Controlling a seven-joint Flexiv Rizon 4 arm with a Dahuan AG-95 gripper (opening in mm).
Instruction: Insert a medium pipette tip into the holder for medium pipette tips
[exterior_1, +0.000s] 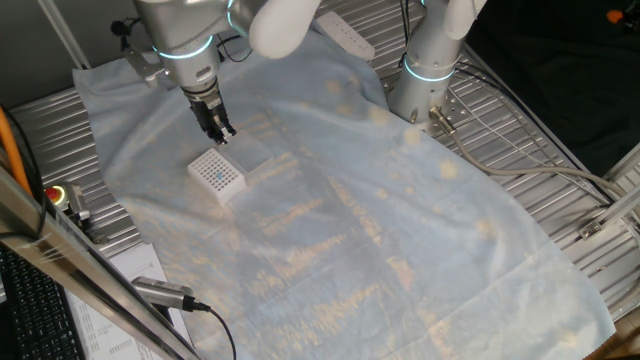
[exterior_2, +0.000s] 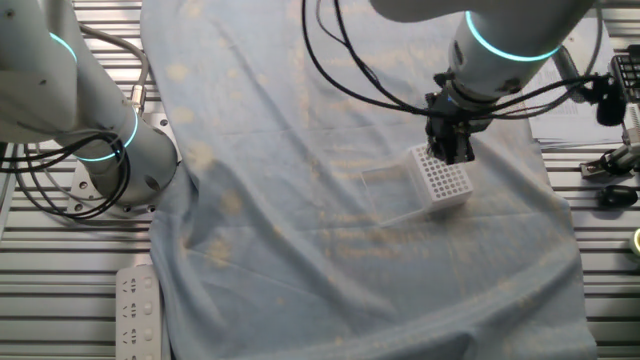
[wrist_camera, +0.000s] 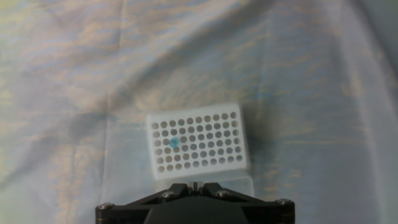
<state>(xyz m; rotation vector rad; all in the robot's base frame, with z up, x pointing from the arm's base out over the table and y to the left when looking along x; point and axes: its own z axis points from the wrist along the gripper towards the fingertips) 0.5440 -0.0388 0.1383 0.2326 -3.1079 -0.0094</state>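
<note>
Hand view shows the medium pipette tip (wrist_camera: 174, 143) already seated in a left-side hole of the holder for medium pipette tips (wrist_camera: 198, 144), with the gripper (wrist_camera: 195, 185) nearly closed and empty. Fixed views show it just above the block's edge; I judge a straight vertical retreat safest, avoiding nudging the holder.

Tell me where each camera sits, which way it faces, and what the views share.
One fixed view: high, at one side of the table, arm at top left above the holder.
The other fixed view: high, opposite side, arm at top right.
Hand view: on the hand, looking down; only the gripper base shows, jaws apparently together.
All three share the holder; a teal tip sits in it.
</note>
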